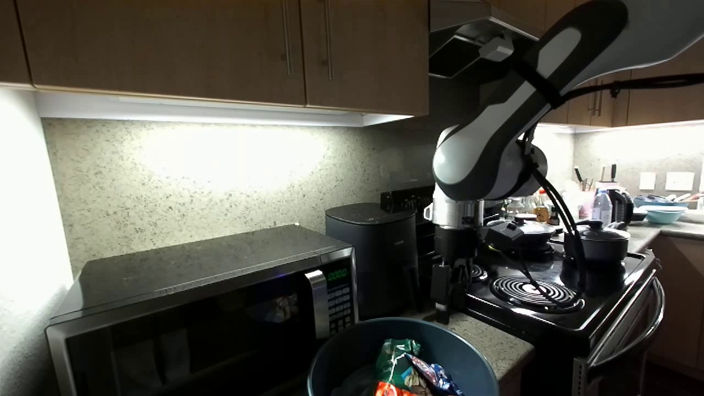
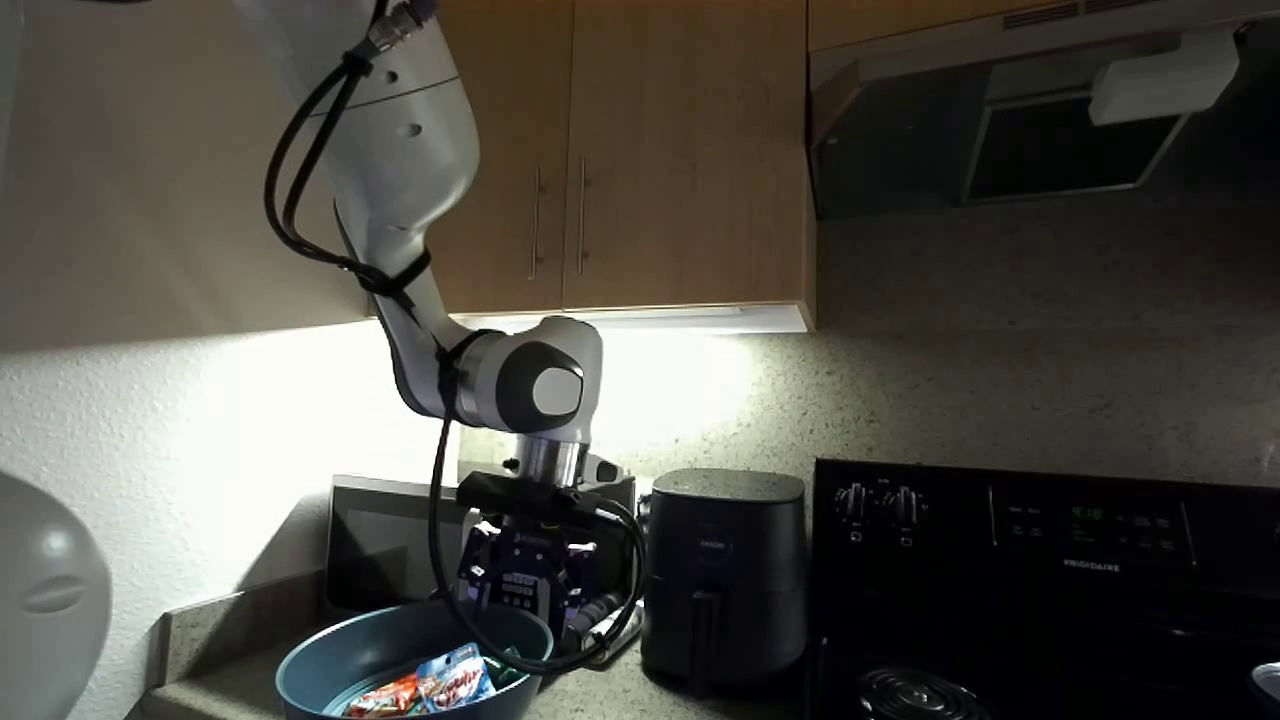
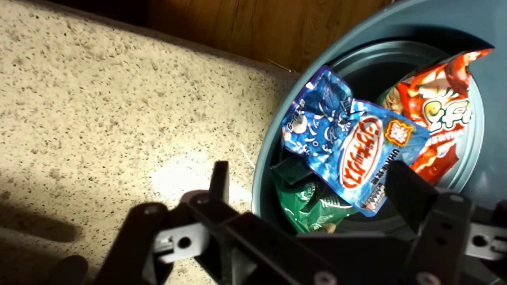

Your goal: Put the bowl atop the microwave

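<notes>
The bowl (image 1: pixel 467 355) is deep, round and dark blue-teal, and sits upright on the speckled counter in front of the microwave (image 1: pixel 192 264). It also shows in an exterior view (image 2: pixel 400 630) and in the wrist view (image 3: pixel 261 174). Red-orange, blue and green packets lie inside it. The microwave is silver-grey with a dark glass door; its top shows bare. My gripper (image 3: pixel 311 178) points down and is open, fingers wide apart. In the wrist view one finger is over the counter outside the bowl's rim, the other over its inside. Whether the fingertips are below the rim, I cannot tell.
A dark air fryer (image 1: pixel 374 258) stands right of the microwave. The black stove (image 1: pixel 528 313) with pots (image 1: pixel 599 242) lies beyond it. Wooden cabinets (image 1: pixel 231 55) hang above the microwave. A cable loop (image 2: pixel 435 560) hangs by the gripper. The counter edge (image 3: pixel 222 57) is close to the bowl.
</notes>
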Action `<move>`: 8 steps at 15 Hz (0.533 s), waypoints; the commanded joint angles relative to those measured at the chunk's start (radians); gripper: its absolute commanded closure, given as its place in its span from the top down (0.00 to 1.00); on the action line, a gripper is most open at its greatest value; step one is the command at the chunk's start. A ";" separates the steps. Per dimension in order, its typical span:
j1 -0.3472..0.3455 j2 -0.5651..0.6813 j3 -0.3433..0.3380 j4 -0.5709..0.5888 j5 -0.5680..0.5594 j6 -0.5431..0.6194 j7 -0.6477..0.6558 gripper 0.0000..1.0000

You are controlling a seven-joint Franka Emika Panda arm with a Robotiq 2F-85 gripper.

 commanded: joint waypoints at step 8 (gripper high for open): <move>-0.042 0.046 0.035 0.018 -0.029 0.081 0.002 1.00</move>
